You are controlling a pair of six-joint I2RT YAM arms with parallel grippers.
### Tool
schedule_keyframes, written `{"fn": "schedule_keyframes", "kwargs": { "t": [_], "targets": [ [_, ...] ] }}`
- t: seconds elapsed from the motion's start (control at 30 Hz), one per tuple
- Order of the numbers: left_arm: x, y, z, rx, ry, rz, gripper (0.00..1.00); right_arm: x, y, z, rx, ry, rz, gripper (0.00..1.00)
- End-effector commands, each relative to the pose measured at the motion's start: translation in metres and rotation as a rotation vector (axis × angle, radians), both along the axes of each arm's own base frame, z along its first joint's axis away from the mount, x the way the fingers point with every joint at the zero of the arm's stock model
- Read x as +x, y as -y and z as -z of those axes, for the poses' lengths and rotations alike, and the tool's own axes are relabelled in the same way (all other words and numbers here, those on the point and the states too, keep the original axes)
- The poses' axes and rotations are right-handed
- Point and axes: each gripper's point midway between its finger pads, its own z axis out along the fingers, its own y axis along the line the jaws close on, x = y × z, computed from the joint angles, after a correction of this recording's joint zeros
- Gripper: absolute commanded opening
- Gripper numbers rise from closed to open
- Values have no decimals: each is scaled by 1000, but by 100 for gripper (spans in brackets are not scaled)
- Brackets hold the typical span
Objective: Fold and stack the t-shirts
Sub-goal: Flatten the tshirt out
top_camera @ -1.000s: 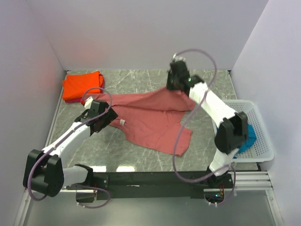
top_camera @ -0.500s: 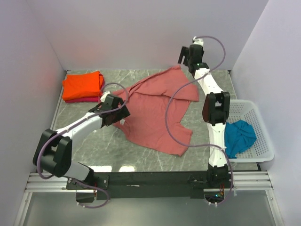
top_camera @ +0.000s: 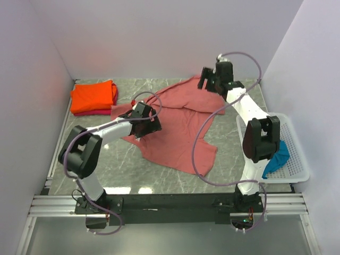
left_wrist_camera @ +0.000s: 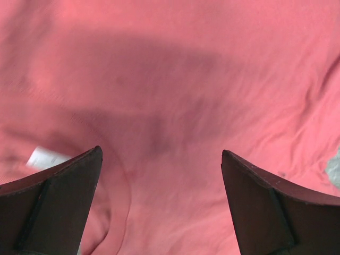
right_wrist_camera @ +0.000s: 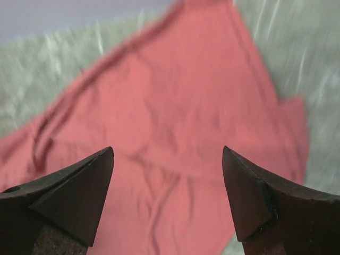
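**Flattening step: dusty brick-red cloth t-shirt [top_camera: 178, 135] spread out, not yet folded.**
Top view: it lay rumpled on the grey marbled table [top_camera: 111, 164], with the left gripper [top_camera: 149, 122] over its left part and the right gripper [top_camera: 206, 83] at its far edge; gripping corners looked next. Left wrist: fingers [left_wrist_camera: 64, 180] wide, empty, cloth close beneath. Right wrist: fingers [right_wrist_camera: 79, 186] wide, empty, shirt below and apart.

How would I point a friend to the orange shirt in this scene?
Start at the grey marbled table and look to its far left corner. A neatly folded bright orange t-shirt lies there on a pink-red one. It alone is orange; the brick-red shirt mid-table is spread open.
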Motion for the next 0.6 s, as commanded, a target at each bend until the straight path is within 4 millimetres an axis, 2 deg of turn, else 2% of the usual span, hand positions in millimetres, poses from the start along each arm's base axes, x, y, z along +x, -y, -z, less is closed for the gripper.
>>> {"fn": "schedule_keyframes", "kwargs": {
  "t": [0.0,0.13,0.3,0.33,0.43,0.5,0.57],
  "targets": [
    [19,17,-10,-33,26,30,100,-35,-18,57,56,-172,-35,89],
    [15,9,6,13,-22,3,100,-58,-32,97,56,-294,-78,89],
    [1,-4,21,56,-62,-20,100,-79,-59,128,80,-377,-135,88],
    [-2,-8,23,66,-68,-28,99,-83,-70,133,90,-383,-157,88],
    [-11,-12,22,59,-73,-31,99,-96,-88,149,113,-421,-171,88],
    [-22,-11,27,37,-87,-15,99,-109,-89,163,117,-468,-158,88],
    [-26,-9,23,7,-77,-4,100,-121,-92,167,122,-482,-153,88]
  ]
}}
